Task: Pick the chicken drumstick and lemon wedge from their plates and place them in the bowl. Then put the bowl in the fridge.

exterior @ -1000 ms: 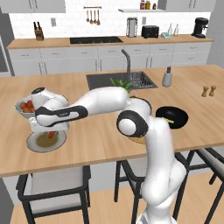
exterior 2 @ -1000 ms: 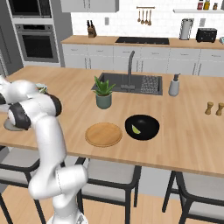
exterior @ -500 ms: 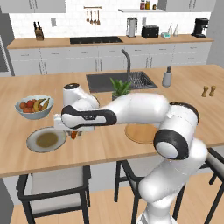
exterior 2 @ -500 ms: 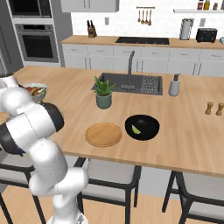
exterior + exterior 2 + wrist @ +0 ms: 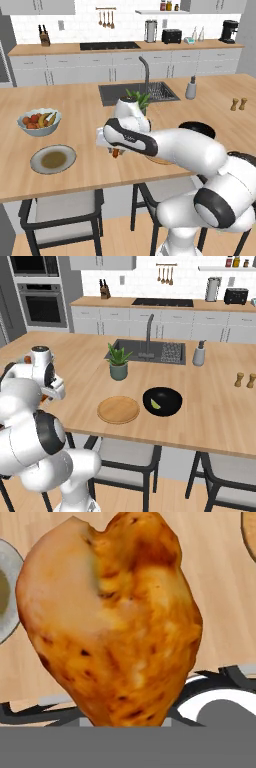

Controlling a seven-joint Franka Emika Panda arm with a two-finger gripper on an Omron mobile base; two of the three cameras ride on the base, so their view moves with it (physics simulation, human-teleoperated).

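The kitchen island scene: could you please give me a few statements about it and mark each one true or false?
1. The pincer holds the chicken drumstick above the counter. True.
2. The lemon wedge lies in the black bowl. True.
3. The drumstick is already in the black bowl. False: it hangs in the pincer, well to the left of the bowl.
4. The grey plate has food on it. False: its brownish centre is bare.
5. The wooden plate sits beside the black bowl, with nothing on it. True.
6. The fruit bowl stands in the sink. False: it stands on the counter behind the grey plate.
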